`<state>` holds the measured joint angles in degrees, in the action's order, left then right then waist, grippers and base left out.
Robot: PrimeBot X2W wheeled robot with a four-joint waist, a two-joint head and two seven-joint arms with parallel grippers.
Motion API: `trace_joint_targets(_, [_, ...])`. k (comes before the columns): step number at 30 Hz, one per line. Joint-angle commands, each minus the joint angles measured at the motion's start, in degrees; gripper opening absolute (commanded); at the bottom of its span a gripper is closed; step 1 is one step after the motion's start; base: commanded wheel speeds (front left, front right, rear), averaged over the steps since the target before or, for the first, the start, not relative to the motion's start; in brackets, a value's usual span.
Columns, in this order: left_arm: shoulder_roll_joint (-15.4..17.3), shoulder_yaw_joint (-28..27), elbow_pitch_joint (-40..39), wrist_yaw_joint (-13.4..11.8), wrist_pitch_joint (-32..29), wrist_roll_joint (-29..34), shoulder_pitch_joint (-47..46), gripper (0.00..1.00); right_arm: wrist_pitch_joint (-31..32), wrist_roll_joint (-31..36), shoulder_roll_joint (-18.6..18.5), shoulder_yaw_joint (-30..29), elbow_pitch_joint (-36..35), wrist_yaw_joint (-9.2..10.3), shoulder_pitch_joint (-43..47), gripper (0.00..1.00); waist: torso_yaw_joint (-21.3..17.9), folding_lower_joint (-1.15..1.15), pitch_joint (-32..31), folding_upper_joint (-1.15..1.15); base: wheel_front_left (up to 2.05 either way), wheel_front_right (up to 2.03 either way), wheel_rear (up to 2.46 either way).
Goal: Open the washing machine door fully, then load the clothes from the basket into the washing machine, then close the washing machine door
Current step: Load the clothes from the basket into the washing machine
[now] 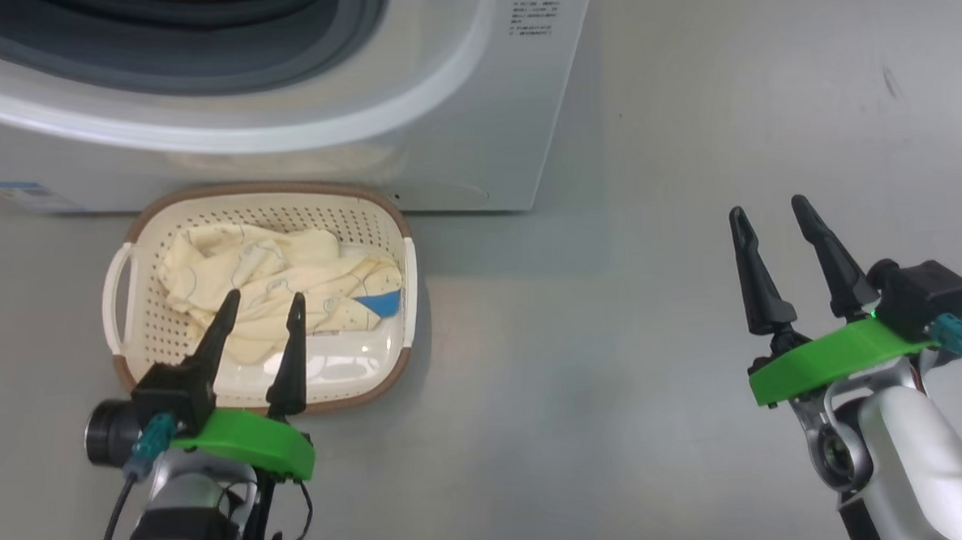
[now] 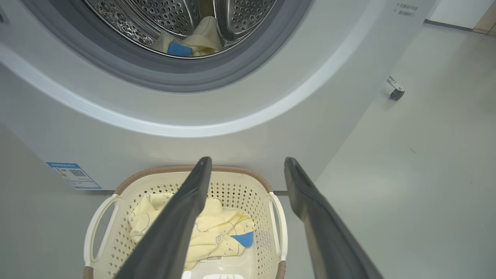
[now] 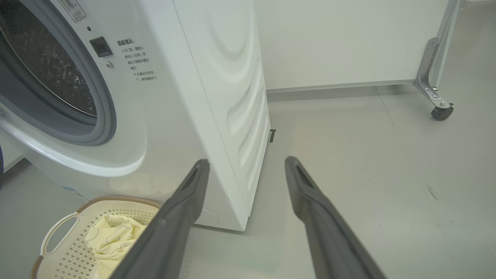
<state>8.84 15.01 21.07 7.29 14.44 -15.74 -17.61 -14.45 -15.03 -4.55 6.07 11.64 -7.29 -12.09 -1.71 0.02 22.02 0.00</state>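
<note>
The cream basket (image 1: 124,273) with a brown rim sits on the floor against the white washing machine (image 1: 441,101). Pale yellow clothes (image 1: 254,280) with a blue patch lie in it. My left gripper (image 1: 263,300) hovers open over the basket's near side, empty. Off to the right, my right gripper (image 1: 771,209) stands open above bare floor, holding nothing. In the left wrist view the basket (image 2: 267,190) and clothes (image 2: 221,224) lie below the open fingers (image 2: 182,217), and a yellow garment (image 2: 201,38) lies in the steel drum. The washing machine door is out of view.
A blue label (image 2: 73,175) marks the machine's lower front. A caster (image 3: 441,112) of a white wheeled frame stands on the grey floor right of the machine. The basket (image 3: 58,236) and clothes (image 3: 112,238) show low left in the right wrist view.
</note>
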Motion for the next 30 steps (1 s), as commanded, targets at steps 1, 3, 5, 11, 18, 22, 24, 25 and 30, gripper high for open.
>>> trace_joint_targets(1, [2.19, -1.12, 0.51, 0.2, 0.56, -0.56, -3.17, 1.0, -0.55, 0.77, -0.53, 1.07, -2.19, -0.2, -1.78, 1.0, -0.95, -0.02, 5.71, 0.0, 0.0, 0.0, 0.0])
trace_joint_targets(3, [3.24, -0.07, 3.15, 0.2, 0.56, -0.29, -6.26, 1.0, -0.55, 1.06, -0.52, 1.11, -2.56, -0.2, -2.63, 1.0, -1.1, -0.02, 8.55, 0.0, 0.0, 0.0, 0.0])
trace_joint_targets(5, [4.19, 1.16, 6.77, 0.2, 0.56, -0.19, -9.27, 1.0, -0.55, 1.43, -0.54, 1.51, -2.66, -0.2, -3.47, 1.0, -1.3, -0.02, 11.08, 0.0, 0.0, 0.0, 0.0])
trace_joint_targets(11, [6.56, 4.61, 17.31, 0.2, 0.56, -1.1, -18.89, 1.0, -0.55, 1.73, -0.17, 1.34, -3.74, -0.2, -6.3, 1.0, -2.24, -0.02, 18.09, 0.0, 0.0, 0.0, 0.0])
trace_joint_targets(18, [8.95, 8.94, 25.96, 0.2, 0.56, -2.38, -27.88, 1.0, -0.55, 2.13, 0.36, 1.87, -4.27, -0.2, -7.86, 1.0, -3.64, -0.02, 23.76, 0.0, 0.0, 0.0, 0.0])
trace_joint_targets(22, [10.26, 12.72, 31.87, 0.2, 0.55, -3.7, -33.38, 1.0, -0.55, 2.17, 0.78, 2.48, -4.66, -0.2, -8.56, 1.0, -5.02, -0.02, 26.49, 0.0, 0.0, 0.0, 0.0])
trace_joint_targets(24, [10.8, 14.31, 34.52, 0.2, 0.03, -5.17, -35.95, 1.0, -0.55, 2.34, 0.95, 2.88, -4.78, -0.2, -8.79, 1.0, -5.76, -0.02, 27.7, 0.0, 0.0, 0.0, 0.0])
trace_joint_targets(25, [11.3, 15.55, 35.77, 0.2, -0.68, -5.56, -37.24, 1.0, -0.55, 2.42, 1.02, 3.18, -5.0, -0.2, -8.94, 1.0, -6.18, -0.02, 28.42, 0.0, 0.0, 0.0, 0.0])
trace_joint_targets(30, [13.99, 21.73, 39.83, 0.2, -3.61, -7.77, -43.11, 1.0, -0.55, 2.2, 1.38, 4.03, -6.08, -0.2, -9.31, 1.0, -8.58, -0.02, 31.59, 0.0, 0.0, 0.0, 0.0])
